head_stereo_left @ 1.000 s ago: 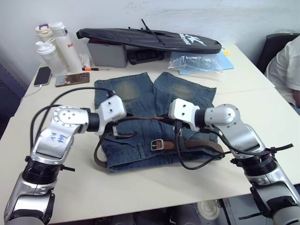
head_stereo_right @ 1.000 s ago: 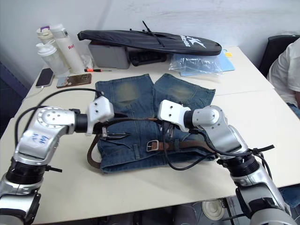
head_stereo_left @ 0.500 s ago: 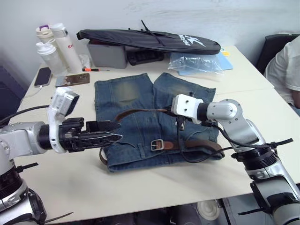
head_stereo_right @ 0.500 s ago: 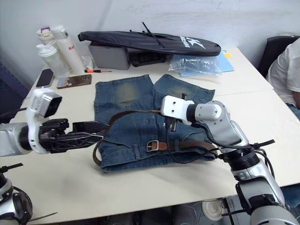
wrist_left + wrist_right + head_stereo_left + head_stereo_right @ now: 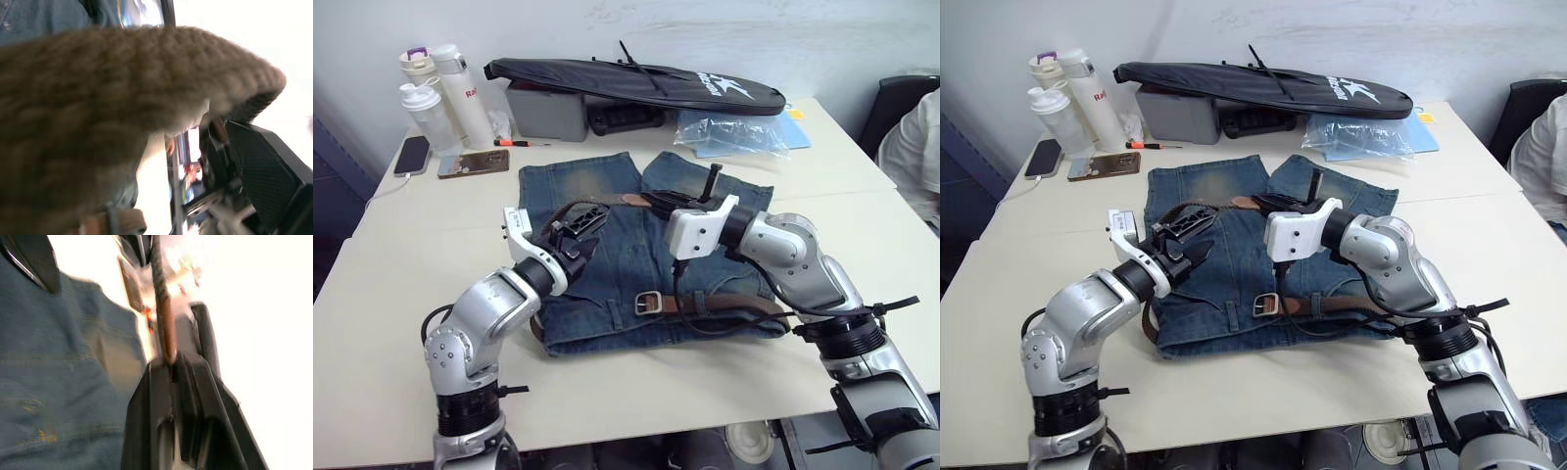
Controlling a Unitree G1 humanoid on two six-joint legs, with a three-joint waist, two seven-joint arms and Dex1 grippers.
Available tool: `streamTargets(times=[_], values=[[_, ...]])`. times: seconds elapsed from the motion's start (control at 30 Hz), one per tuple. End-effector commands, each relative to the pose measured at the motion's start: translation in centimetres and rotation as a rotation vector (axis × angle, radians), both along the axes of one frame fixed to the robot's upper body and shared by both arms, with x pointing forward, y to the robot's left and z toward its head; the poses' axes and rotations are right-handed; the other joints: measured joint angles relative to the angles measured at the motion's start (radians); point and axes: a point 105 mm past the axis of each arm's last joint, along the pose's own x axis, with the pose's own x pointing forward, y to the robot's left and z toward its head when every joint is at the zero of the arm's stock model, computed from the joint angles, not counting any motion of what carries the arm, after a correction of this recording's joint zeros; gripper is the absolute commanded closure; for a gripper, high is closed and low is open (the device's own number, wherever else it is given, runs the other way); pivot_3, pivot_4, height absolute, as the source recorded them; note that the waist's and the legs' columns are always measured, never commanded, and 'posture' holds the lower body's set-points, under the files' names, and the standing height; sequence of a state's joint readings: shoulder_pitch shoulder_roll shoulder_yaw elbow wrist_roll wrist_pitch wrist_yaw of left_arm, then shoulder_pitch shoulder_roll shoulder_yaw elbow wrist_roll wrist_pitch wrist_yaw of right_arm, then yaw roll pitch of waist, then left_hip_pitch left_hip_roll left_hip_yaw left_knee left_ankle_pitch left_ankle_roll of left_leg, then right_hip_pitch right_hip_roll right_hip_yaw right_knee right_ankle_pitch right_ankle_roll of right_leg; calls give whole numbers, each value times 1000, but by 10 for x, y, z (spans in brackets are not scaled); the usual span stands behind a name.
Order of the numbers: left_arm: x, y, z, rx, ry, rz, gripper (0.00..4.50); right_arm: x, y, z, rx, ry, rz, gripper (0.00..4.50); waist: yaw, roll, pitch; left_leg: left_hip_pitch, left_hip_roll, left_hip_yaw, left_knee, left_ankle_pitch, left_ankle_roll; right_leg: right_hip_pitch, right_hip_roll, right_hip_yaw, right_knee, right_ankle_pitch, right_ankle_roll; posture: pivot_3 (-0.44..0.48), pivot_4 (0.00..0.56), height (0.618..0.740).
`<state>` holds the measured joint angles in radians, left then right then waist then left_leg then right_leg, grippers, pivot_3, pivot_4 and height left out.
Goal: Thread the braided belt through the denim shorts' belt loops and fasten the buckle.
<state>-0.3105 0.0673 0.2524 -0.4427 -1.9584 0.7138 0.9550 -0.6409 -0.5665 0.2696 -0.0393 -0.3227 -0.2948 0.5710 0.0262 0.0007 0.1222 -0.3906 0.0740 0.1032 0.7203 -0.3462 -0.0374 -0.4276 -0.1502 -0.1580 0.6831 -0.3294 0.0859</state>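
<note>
From the head camera, the denim shorts [image 5: 641,259] lay flat on the pale table [image 5: 401,284], legs pointing away towards the long black bag [image 5: 636,80] and waistband at the near edge. The braided belt [image 5: 729,305] ran along the waistband, its silver buckle [image 5: 647,303] resting on the denim near the middle — the free end rose in an arc above the left leg. The left gripper [image 5: 576,235] hung over that leg with the lifted belt passing at its fingers, though whether they were clamped on it could not be told from here. The right gripper [image 5: 658,202] was raised above the shorts' crotch, pinching the tan tip of the belt. Bottles [image 5: 435,93], a phone [image 5: 414,154] and a clear plastic bag [image 5: 734,129] sat at the far side, and a person's sleeve [image 5: 913,147] showed at the right edge. In the left wrist view, the woven belt [image 5: 122,98] sat very close against the camera, with blue denim [image 5: 34,17] beyond it. In the right wrist view, the black fingers [image 5: 159,401] were shut tight on the thin tan belt tip [image 5: 165,328], above the shorts [image 5: 58,372].
</note>
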Motion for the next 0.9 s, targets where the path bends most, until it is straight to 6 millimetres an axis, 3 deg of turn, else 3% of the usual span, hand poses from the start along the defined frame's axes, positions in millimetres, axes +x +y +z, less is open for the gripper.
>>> streamTargets(times=[0.03, 0.3, 0.53, 0.7, 0.9], values=[[-5, -4, 24, -107, -3, 46, 121, -10, 6, 5, 23, -112, 4, 4500, 1, 0, 0, 0, 0, 0, 1, 0, 0, 0, 0, 0, 0, 0, 0, 0, 150, 642], [-14, -17, 34, -203, 43, 40, 121, -2, 3, -14, 76, -70, -70, 4500, 1, -1, 1, -2, -3, -3, 5, 0, -1, 1, 2, -3, 1, 0, -1, 0, 150, 642], [-23, -25, 24, -127, 7, -12, 121, 17, -11, 0, 191, -25, -187, 4500, 1, -1, 1, -4, -6, -9, 5, -1, -1, 1, 1, -3, 0, 0, -1, 0, 150, 642], [-8, -8, 21, -136, 25, 42, 121, 4, -3, -4, 158, -32, -125, 4500, 2, -1, 1, -5, -6, -11, 5, -1, 0, 0, 1, -5, 0, 0, -1, 0, 150, 642], [0, -6, 27, -169, 11, 43, 121, -8, 1, -15, 120, -25, -86, 4500, 4, -1, 1, -7, -7, -11, 5, -2, 1, 0, 1, -5, -2, 0, -1, 0, 150, 642]])
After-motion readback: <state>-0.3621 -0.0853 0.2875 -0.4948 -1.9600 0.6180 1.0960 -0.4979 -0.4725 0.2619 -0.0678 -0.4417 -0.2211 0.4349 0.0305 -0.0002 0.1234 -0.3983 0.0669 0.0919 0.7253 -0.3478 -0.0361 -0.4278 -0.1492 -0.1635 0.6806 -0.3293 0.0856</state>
